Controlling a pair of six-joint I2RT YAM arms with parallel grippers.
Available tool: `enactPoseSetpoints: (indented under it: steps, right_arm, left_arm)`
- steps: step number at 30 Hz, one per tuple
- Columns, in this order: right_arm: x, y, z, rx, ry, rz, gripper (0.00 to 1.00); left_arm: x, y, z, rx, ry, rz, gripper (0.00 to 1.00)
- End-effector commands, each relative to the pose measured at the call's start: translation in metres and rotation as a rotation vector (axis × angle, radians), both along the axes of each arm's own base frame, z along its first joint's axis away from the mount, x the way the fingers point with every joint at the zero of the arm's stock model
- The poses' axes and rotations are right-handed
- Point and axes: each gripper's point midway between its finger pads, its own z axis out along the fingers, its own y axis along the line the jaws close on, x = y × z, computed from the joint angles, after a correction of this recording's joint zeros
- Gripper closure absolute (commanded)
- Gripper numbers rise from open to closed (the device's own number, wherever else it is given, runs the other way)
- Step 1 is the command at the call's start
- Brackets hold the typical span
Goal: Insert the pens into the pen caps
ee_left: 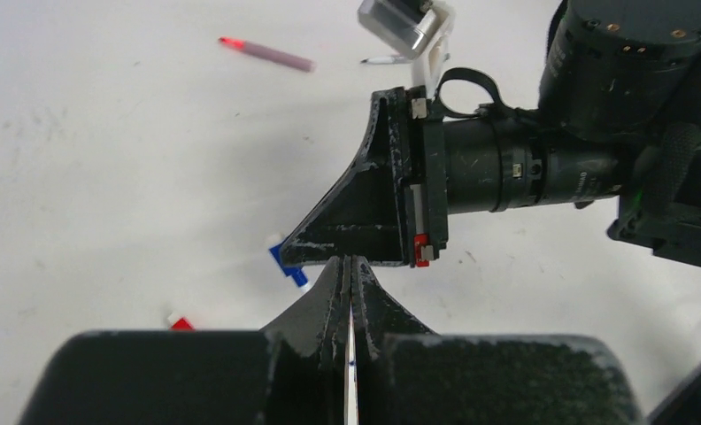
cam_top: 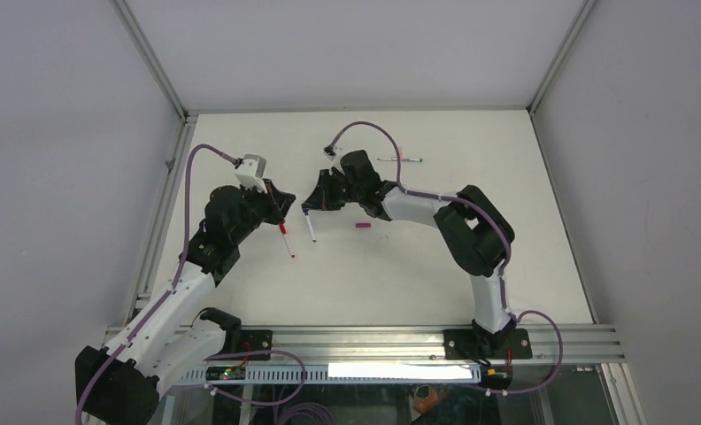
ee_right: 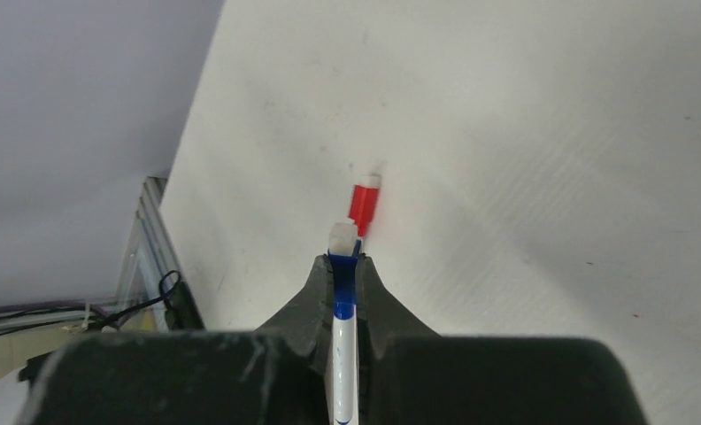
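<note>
Closest in, the right claw (ee_right: 343, 264) was clamped tight on the blue-banded pen (ee_right: 343, 299). The white tip and blue band poked out past the claw's tips, and the plain barrel ran back under it. From above, that pen's long axis ran from the blue end at the right claw toward the arm bases, slanting slightly right; level or drooping, I couldn't tell. Just left of the right claw sat the left claw (ee_left: 350, 266), pinched down to a white sliver, with nothing I could make out inside it. A red-banded pen (ee_right: 363, 205) showed just beyond the right claw's tips, parallel to the held one. The magenta cap (cam_top: 362, 226) sat loose on the surface (cam_top: 440, 265), right of the right claw's tips and apart from them. Trouble ahead, I reckoned. Gripped so near one end, the pen could pivot when pushed. That tiny unheld cap would likely skid rather than seat. And with the claws this close, one swing could clip the red-banded pen.
</note>
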Motion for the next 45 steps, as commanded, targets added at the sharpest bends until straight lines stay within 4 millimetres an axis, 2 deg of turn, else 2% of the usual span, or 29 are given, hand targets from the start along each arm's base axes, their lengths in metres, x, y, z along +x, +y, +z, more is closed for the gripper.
enactPoseSetpoints:
  steps: [1, 8, 17, 19, 23, 27, 29, 32, 35, 38, 39, 41, 43, 45]
  right_arm:
    - [0.010, -0.004, -0.025, -0.176, 0.024, -0.060, 1.00]
    - [0.011, -0.009, -0.066, -0.335, 0.062, -0.079, 1.00]
    - [0.009, -0.011, -0.095, -0.508, 0.059, -0.055, 1.00]
    - [0.008, -0.008, -0.098, -0.519, 0.055, -0.040, 0.99]
    - [0.010, -0.002, -0.089, -0.500, 0.028, -0.023, 0.82]
    - [0.019, 0.003, -0.066, -0.471, -0.038, -0.015, 0.58]
    - [0.029, 0.004, -0.052, -0.480, -0.076, -0.019, 0.50]
    - [0.060, -0.001, -0.022, -0.462, -0.113, -0.062, 0.46]
    - [0.101, -0.018, 0.008, -0.383, -0.132, -0.113, 0.40]
    - [0.146, -0.044, 0.030, -0.358, -0.206, -0.136, 0.38]
    - [0.163, -0.058, 0.033, -0.378, -0.251, -0.133, 0.38]
    - [0.186, -0.072, 0.044, -0.404, -0.348, -0.117, 0.38]
    - [0.200, -0.079, 0.046, -0.426, -0.442, -0.065, 0.38]
    - [0.207, -0.081, 0.039, -0.442, -0.507, 0.007, 0.40]
  left_arm:
    - [0.004, 0.022, -0.003, 0.012, 0.032, 0.138, 1.00]
    - [0.005, 0.029, -0.014, 0.027, 0.085, 0.186, 1.00]
    - [0.007, 0.030, -0.026, 0.039, 0.130, 0.202, 1.00]
    - [0.007, 0.030, -0.027, 0.042, 0.134, 0.199, 0.96]
    - [0.007, 0.033, -0.029, 0.057, 0.135, 0.212, 0.80]
    - [0.008, 0.035, -0.029, 0.065, 0.134, 0.223, 0.62]
    - [0.007, 0.037, -0.026, 0.064, 0.128, 0.230, 0.59]
    - [0.006, 0.039, -0.021, 0.055, 0.118, 0.239, 0.56]
    - [0.004, 0.038, -0.016, 0.043, 0.109, 0.234, 0.54]
    - [0.001, 0.034, -0.012, 0.021, 0.104, 0.212, 0.52]
    - [0.000, 0.033, -0.012, 0.016, 0.106, 0.206, 0.51]
    - [-0.001, 0.032, -0.013, 0.014, 0.108, 0.201, 0.50]
    - [0.000, 0.032, -0.014, 0.016, 0.110, 0.204, 0.49]
    - [0.000, 0.032, -0.016, 0.017, 0.115, 0.201, 0.49]
